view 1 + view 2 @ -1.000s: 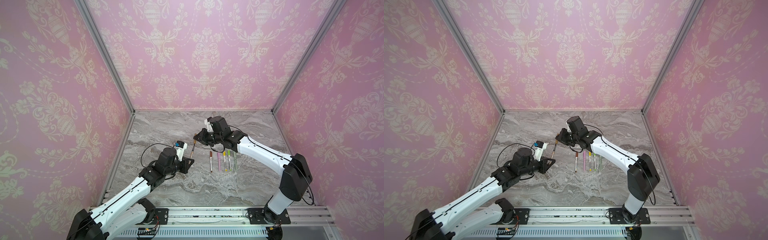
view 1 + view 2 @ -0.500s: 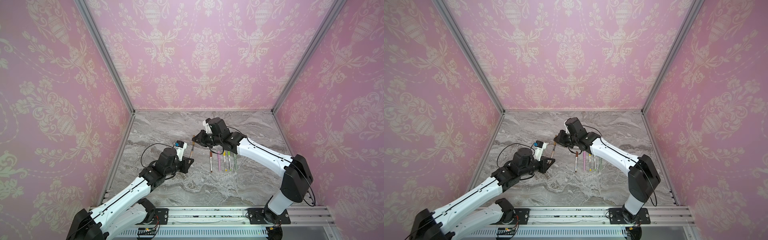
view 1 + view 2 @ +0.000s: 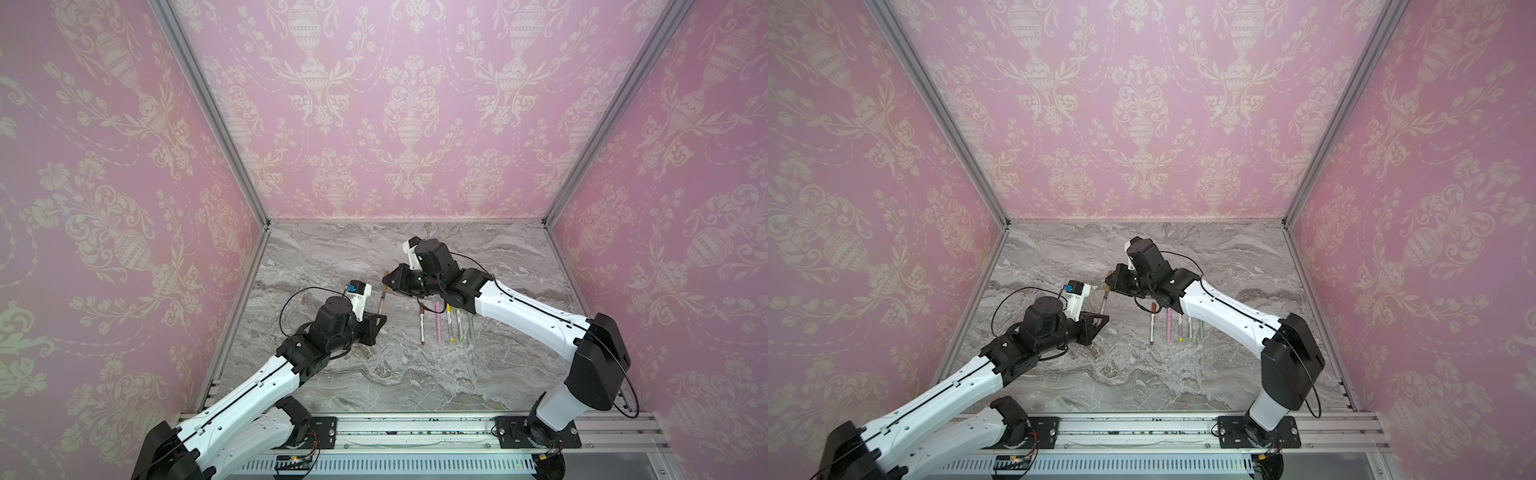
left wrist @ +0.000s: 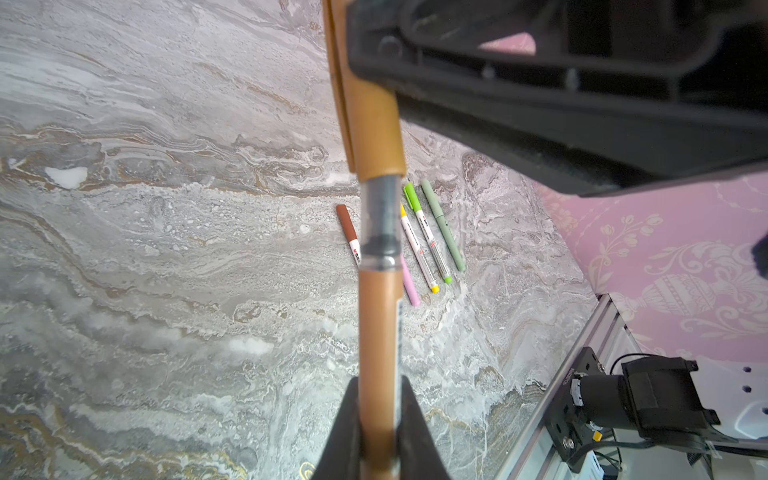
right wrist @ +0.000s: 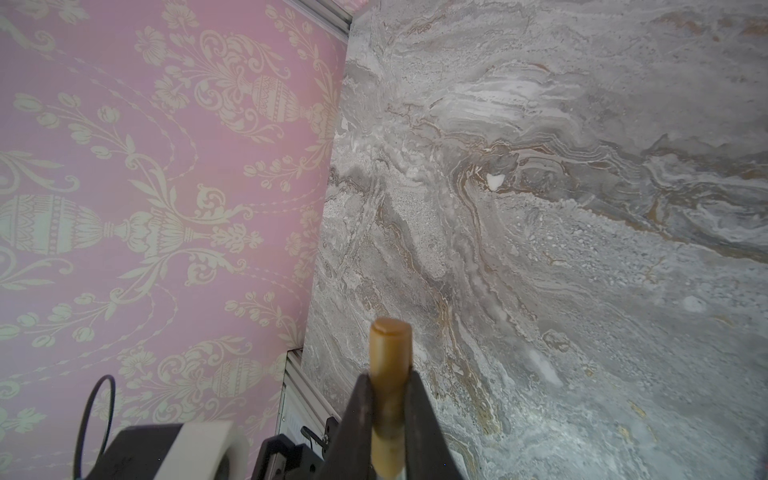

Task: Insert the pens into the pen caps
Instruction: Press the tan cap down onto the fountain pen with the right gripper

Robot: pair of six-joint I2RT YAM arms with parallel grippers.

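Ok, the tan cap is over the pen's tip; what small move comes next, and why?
Probably push the tan cap a little further along the tan pen, straight down its axis. The left jaws are shut on the barrel, the right jaws on the cap, and a clear grey section shows between cap rim and barrel, so it looks only partly seated.
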